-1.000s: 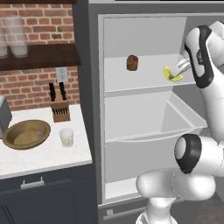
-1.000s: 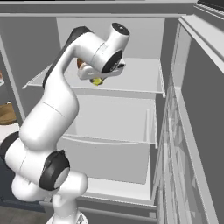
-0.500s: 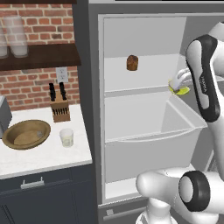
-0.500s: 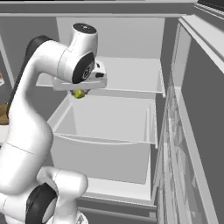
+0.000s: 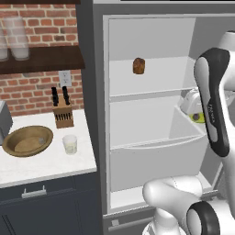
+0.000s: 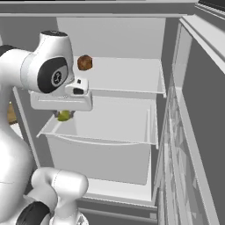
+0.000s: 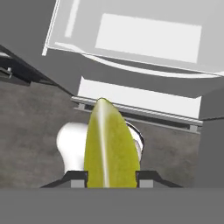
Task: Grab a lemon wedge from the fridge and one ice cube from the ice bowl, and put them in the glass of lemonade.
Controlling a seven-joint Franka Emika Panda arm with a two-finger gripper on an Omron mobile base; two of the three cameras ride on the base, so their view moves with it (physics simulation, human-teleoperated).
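The claw is clamped narrowly on the lemon wedge, which juts beyond its tips, so keep the grip firm while swinging toward the glass of lemonade on the counter, well off to the claw's side.

No readable text, label, brand, number or sign shows anywhere but the brand name FRANKA on the arm: the fridge, the desk and the brick wall all carry none.
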